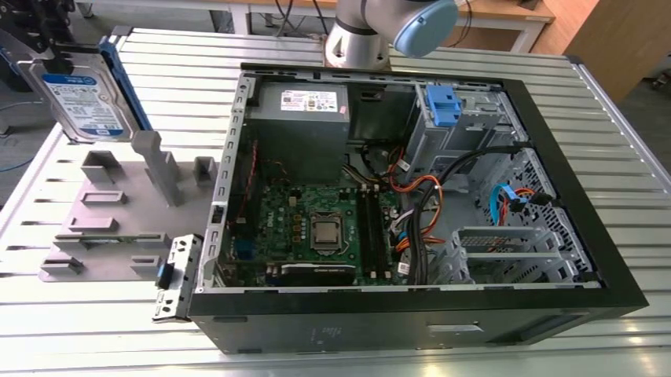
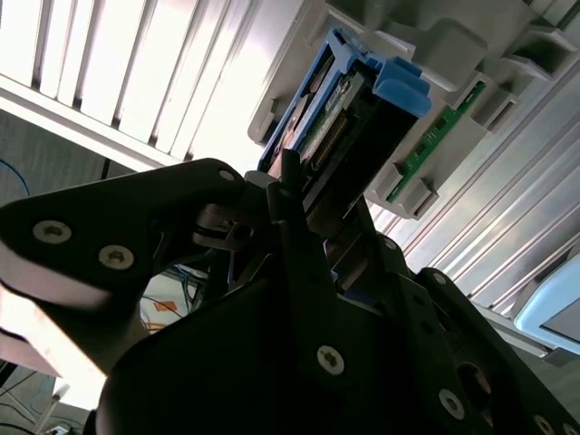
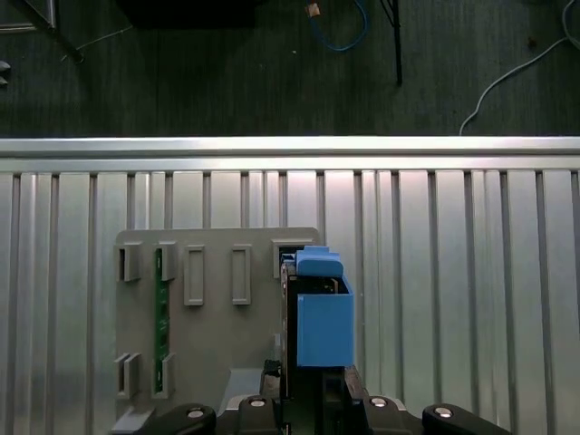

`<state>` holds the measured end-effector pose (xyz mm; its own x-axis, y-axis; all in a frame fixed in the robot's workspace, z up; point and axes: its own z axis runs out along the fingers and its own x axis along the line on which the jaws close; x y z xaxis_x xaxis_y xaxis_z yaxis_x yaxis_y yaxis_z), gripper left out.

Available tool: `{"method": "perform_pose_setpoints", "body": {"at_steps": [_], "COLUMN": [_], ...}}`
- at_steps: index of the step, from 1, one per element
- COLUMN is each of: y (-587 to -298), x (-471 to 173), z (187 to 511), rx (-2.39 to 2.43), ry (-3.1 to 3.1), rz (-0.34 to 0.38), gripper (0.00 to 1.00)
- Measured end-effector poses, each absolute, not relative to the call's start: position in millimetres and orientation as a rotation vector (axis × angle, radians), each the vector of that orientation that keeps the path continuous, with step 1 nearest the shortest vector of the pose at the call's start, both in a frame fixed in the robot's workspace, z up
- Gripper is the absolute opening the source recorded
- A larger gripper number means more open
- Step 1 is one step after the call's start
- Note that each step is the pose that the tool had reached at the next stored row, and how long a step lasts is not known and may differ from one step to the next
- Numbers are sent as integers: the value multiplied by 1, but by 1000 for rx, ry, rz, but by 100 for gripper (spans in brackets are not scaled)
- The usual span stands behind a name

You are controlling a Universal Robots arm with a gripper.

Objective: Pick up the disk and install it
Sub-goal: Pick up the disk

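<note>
The gripper point(image 1: 47, 56) is clamped on the upper edge of the disk point(image 1: 86, 100), which stands upright at the grey fixture's point(image 1: 115, 228) far corner, ten o'clock from the computer case point(image 1: 587, 236). Held by one edge, it could pivot and snag its blue rail point(image 1: 122, 78).

Upright disk at the exterior view's left, apart from the open case.
The dark end effector point(image 1: 50, 55) grips the top of the silver rectangular metal disk point(image 1: 84, 100) with a white-and-blue label and blue plastic rail frame. It hangs over the far end of a grey plastic slotted fixture plate point(image 1: 105, 216) on the ribbed metal table point(image 1: 629, 149). To the exterior view's right lies an open black computer case point(image 1: 419, 334), showing a green motherboard point(image 1: 314, 228), a grey power-supply box point(image 1: 304, 114) and a grey metal cage with a blue clip point(image 1: 445, 106).
</note>
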<state>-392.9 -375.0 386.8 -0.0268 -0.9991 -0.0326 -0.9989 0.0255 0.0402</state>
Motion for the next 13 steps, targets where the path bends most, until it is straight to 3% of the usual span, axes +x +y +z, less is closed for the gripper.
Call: {"method": "perform_pose_setpoints", "body": {"at_steps": [13], "y": [-375], "x": [-393], "z": [392], "rx": [2188], "ry": [-2246], "rz": [-81], "gripper": [35]}}
